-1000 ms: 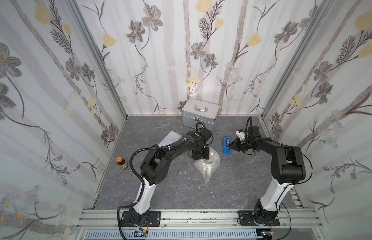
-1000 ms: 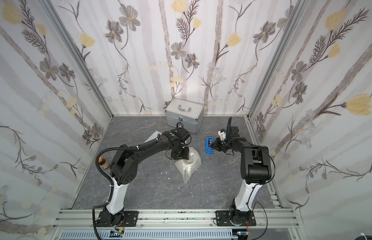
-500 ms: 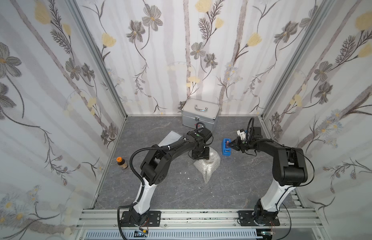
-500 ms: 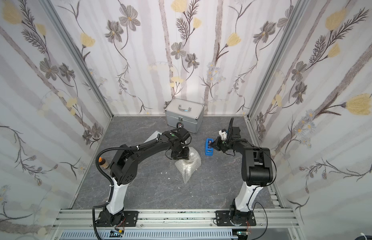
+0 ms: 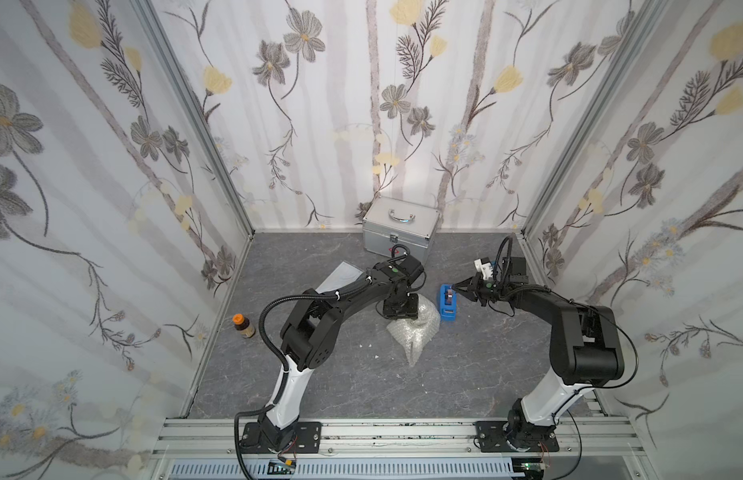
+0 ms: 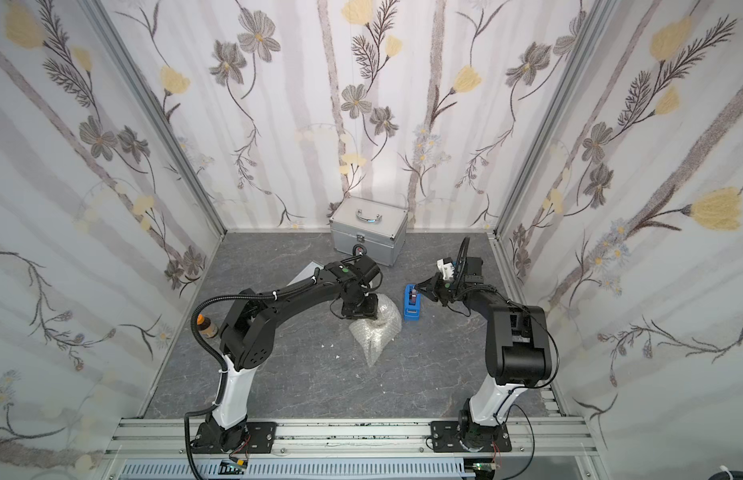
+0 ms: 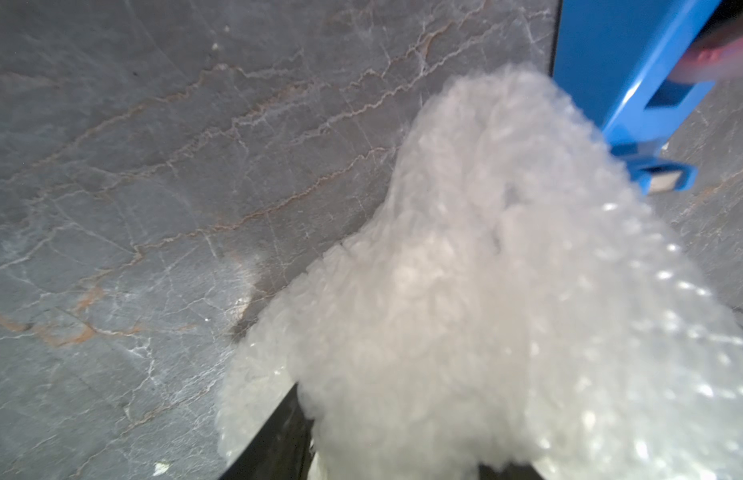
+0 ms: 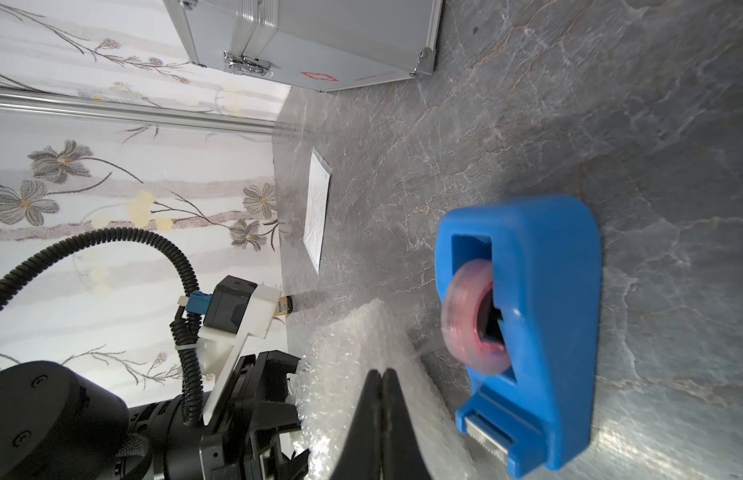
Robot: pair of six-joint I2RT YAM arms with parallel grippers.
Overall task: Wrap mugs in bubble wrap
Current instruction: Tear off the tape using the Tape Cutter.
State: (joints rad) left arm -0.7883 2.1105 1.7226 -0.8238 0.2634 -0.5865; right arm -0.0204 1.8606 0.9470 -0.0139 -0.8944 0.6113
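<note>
Grey marble bench (image 5: 340, 386), floral walls (image 5: 328, 137), left end effector (image 5: 401, 311) clamping the bubble wrap (image 5: 417, 338), right end effector (image 8: 381, 375) pinched shut beside blue tape dispenser (image 8: 548, 307).

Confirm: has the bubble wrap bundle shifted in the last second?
No. In both top views the bubble wrap keeps its spot in front of the silver case.

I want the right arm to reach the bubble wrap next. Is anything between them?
Yes: the blue tape dispenser sits between the right gripper and the bubble wrap, close beside the wrap. The shut fingers are by its far end; a raised path might clear it.
</note>
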